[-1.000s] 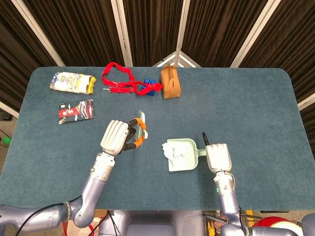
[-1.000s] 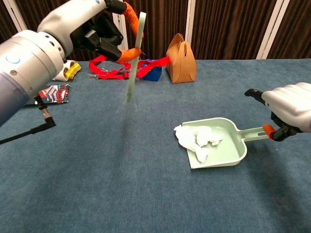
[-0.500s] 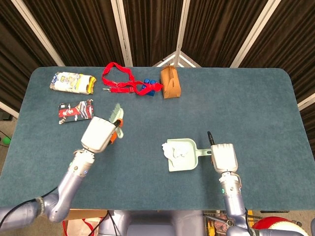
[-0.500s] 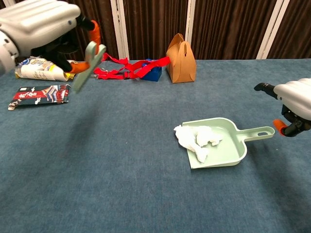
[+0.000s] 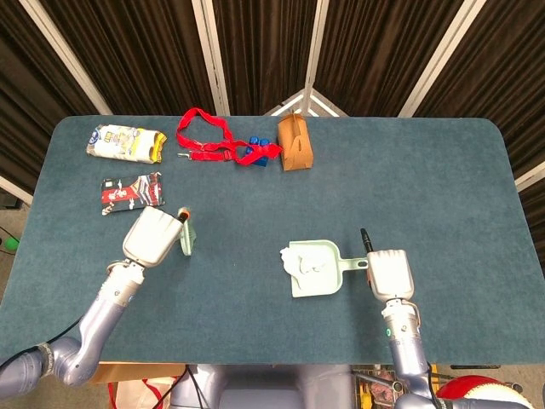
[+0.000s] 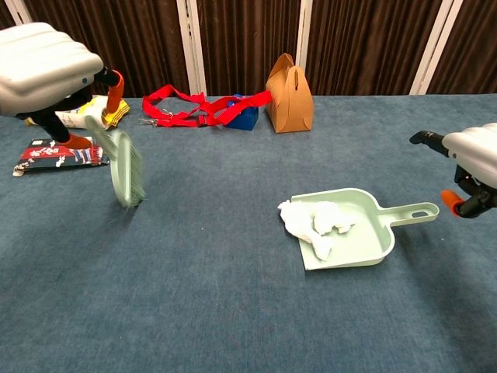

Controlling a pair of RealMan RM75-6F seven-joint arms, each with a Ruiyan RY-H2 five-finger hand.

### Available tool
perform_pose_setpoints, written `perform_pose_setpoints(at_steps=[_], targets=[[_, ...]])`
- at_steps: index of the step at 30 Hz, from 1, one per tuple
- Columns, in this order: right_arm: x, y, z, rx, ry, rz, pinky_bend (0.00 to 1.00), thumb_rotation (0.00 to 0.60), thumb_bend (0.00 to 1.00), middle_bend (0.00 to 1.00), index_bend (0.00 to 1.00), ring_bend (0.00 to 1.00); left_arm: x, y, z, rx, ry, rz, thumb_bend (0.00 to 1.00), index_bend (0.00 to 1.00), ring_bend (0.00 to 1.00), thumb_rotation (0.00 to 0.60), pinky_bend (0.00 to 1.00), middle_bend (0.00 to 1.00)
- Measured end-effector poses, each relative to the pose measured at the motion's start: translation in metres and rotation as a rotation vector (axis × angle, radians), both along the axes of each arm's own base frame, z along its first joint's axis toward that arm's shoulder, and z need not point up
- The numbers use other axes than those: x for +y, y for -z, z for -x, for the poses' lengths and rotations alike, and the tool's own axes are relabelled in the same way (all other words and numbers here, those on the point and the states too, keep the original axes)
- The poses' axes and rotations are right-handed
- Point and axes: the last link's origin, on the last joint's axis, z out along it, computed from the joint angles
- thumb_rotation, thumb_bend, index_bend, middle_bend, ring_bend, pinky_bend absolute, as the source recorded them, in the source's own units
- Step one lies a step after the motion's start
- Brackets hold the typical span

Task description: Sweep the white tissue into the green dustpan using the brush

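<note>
The green dustpan (image 5: 327,274) (image 6: 363,235) lies flat on the table, right of centre, handle pointing right. The crumpled white tissue (image 5: 297,260) (image 6: 314,221) lies across its mouth, partly inside the pan. My left hand (image 5: 151,236) (image 6: 43,68) is far to the left and is letting go of the pale green brush (image 5: 186,237) (image 6: 124,172), bristles hanging down just above the cloth. My right hand (image 5: 389,273) (image 6: 472,158) hovers just past the end of the dustpan handle (image 6: 411,211), fingers apart, touching nothing.
Along the far side lie a red strap (image 5: 203,136), a blue object (image 5: 258,151) and a brown paper box (image 5: 294,143). Two snack packets (image 5: 126,143) (image 5: 131,191) lie at the far left, the nearer one close to my left hand.
My left hand carried the brush leftward and lower, away from the dustpan. My right hand barely moved and stayed by the end of the dustpan handle.
</note>
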Motion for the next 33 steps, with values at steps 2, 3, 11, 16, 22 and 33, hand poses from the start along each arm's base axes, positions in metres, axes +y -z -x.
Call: perform_pose_setpoints(at_steps=[2, 3, 11, 16, 22, 33], targets=[[-0.001, -0.001, 0.0, 0.0, -0.001, 0.001, 0.88, 0.6, 0.52, 0.88, 0.0, 0.86, 0.0, -0.003, 0.002, 0.0, -0.011, 0.0, 0.0, 0.26, 0.96, 0.6, 1.0, 0.88], [-0.001, -0.001, 0.0, 0.0, 0.0, 0.001, 0.88, 0.6, 0.52, 0.88, 0.0, 0.86, 0.0, -0.003, 0.002, -0.004, -0.014, 0.0, 0.0, 0.26, 0.96, 0.6, 1.0, 0.88], [0.0, -0.007, 0.002, -0.002, -0.001, 0.011, 0.88, 0.6, 0.52, 0.88, 0.0, 0.86, -0.004, -0.015, -0.001, -0.106, -0.026, -0.009, 0.0, 0.23, 0.96, 0.6, 1.0, 0.87], [-0.003, -0.013, 0.003, -0.004, -0.001, 0.025, 0.88, 0.6, 0.52, 0.88, 0.0, 0.86, -0.007, -0.029, -0.003, -0.183, -0.008, -0.027, 0.0, 0.23, 0.96, 0.6, 1.0, 0.87], [-0.003, -0.02, 0.004, -0.01, 0.0, 0.033, 0.88, 0.6, 0.52, 0.88, 0.0, 0.86, -0.012, -0.053, -0.004, -0.28, -0.004, -0.042, 0.0, 0.23, 0.96, 0.6, 1.0, 0.87], [0.0, -0.026, 0.008, -0.017, 0.005, 0.038, 0.85, 0.6, 0.52, 0.86, 0.0, 0.84, -0.027, -0.084, 0.022, -0.379, -0.053, -0.08, 0.0, 0.23, 0.89, 0.6, 0.96, 0.8]])
